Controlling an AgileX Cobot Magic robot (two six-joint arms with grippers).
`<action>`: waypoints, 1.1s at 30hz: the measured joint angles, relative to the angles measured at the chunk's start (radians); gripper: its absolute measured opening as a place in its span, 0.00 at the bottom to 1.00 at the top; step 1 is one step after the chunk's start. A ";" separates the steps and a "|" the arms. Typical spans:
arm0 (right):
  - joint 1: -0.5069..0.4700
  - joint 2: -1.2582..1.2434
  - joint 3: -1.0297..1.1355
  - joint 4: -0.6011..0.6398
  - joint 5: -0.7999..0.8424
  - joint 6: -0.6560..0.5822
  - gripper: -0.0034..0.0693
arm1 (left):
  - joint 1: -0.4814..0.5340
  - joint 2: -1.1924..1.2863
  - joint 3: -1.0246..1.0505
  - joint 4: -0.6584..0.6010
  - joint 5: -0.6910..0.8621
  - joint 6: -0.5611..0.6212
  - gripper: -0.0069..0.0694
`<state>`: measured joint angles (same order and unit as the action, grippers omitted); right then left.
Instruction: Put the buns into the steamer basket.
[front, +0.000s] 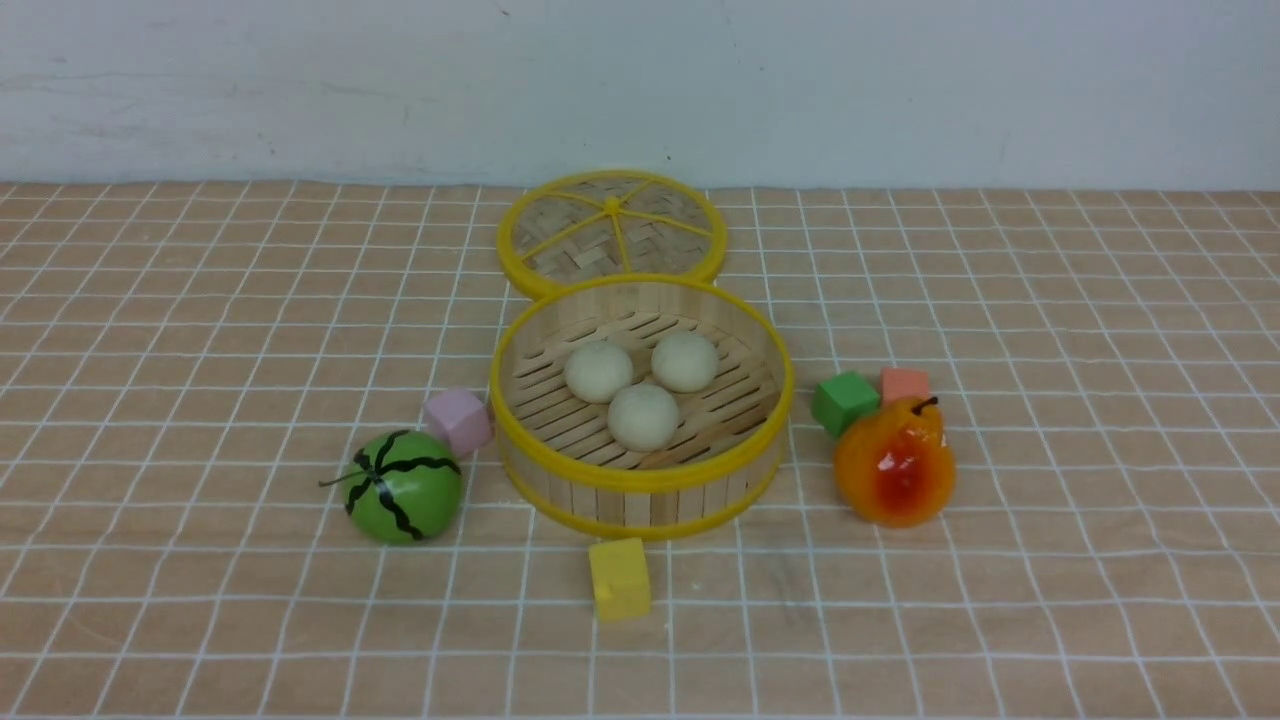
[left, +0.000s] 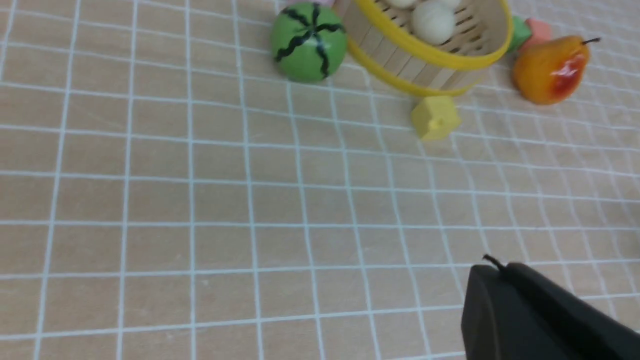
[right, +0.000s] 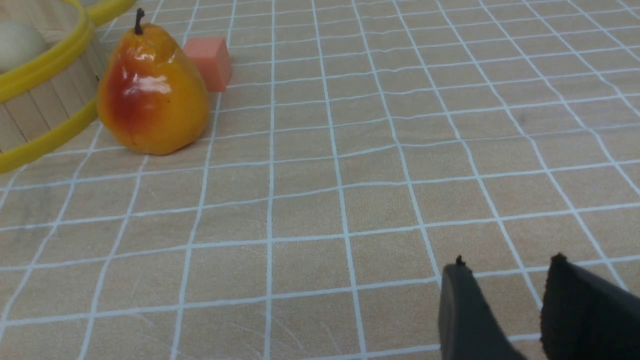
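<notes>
Buns (front: 643, 416) sit mid-frame in the basket (front: 640, 478); we judge them soft, light, best pinched gently around the middle. Left gripper (left: 492, 272) closed and empty, right gripper (right: 505, 272) slightly parted.

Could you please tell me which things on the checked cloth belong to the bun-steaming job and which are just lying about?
Belonging to the job:
- three smooth cream-white buns, all already inside
- round bamboo-slat steamer basket with yellow rims
- flat woven lid with yellow spokes

Just lying about:
- green striped watermelon ball
- orange-red pear
- pink cube
- yellow cube
- green cube
- salmon cube
</notes>
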<state>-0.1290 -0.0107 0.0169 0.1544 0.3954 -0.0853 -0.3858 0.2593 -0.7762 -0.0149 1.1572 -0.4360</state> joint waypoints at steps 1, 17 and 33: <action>0.000 0.000 0.000 0.000 0.000 0.000 0.38 | 0.000 -0.001 0.001 0.015 0.000 0.000 0.07; 0.000 0.000 0.000 0.000 0.000 0.000 0.38 | 0.056 -0.041 0.151 0.177 -0.379 0.043 0.07; 0.000 0.000 0.000 0.000 0.000 0.000 0.38 | 0.233 -0.270 0.734 0.059 -0.839 0.120 0.08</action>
<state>-0.1290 -0.0107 0.0169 0.1544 0.3954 -0.0853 -0.1532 -0.0104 -0.0425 0.0441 0.3181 -0.3159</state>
